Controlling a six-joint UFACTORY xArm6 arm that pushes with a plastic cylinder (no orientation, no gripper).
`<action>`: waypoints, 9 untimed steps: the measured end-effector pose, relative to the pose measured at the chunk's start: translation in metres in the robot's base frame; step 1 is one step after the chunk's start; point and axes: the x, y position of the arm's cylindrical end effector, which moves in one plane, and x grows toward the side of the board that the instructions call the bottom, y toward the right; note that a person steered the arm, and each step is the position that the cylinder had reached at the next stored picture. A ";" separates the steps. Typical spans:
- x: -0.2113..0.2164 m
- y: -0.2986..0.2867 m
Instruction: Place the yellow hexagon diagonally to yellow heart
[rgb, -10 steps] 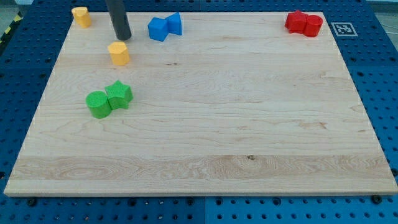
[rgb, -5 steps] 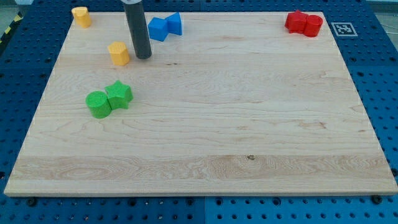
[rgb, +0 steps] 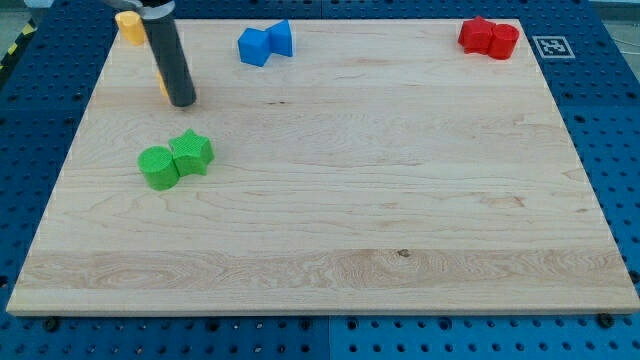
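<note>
The yellow hexagon (rgb: 161, 86) is almost wholly hidden behind my rod; only a thin yellow sliver shows at the rod's left edge. The yellow heart (rgb: 127, 26) sits at the board's top left corner, partly covered by the rod's upper part. My tip (rgb: 182, 101) rests on the board just to the lower right of the hexagon's sliver, and I cannot tell whether it touches the block.
Two blue blocks (rgb: 264, 43) touch each other at the top, to the right of the rod. Two red blocks (rgb: 489, 38) sit at the top right corner. A green cylinder (rgb: 157, 167) and a green star (rgb: 192, 152) touch below my tip.
My tip has moved left from the hexagon's right side. The hexagon has shifted a little to the left and is now hidden behind the rod.
</note>
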 end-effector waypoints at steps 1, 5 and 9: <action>0.000 -0.018; 0.045 -0.036; 0.032 0.014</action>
